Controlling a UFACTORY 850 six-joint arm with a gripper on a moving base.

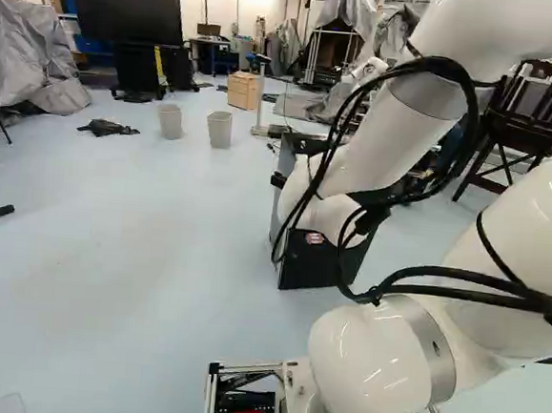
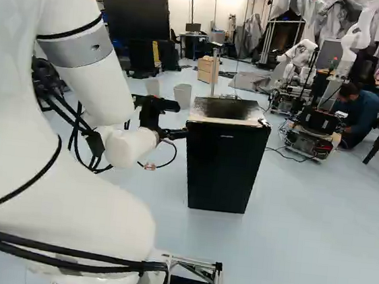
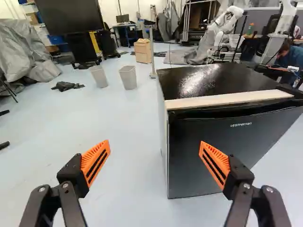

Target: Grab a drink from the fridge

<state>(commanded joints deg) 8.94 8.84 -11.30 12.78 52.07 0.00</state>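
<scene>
On floor (image 1: 127,271), mid R base view: fridge (image 2: 221,166). Beyond & L of it, two bins (image 1: 219,129) side by side; cloth (image 1: 108,127) L of bins. Further back, wooden box (image 3: 142,51) w/ pole (image 3: 152,56) beside; desk (image 1: 212,42) btwn box & screen (image 3: 71,16). Another robot (image 2: 352,42) R of fridge.

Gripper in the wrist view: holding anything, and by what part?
Nothing is held: the gripper stands open, with floor and part of the fridge showing between its fingers.

The claw (image 2: 184,120) stands wide open, one orange pad (image 3: 215,161) overlapping the black fridge (image 3: 203,135) in view.
</scene>
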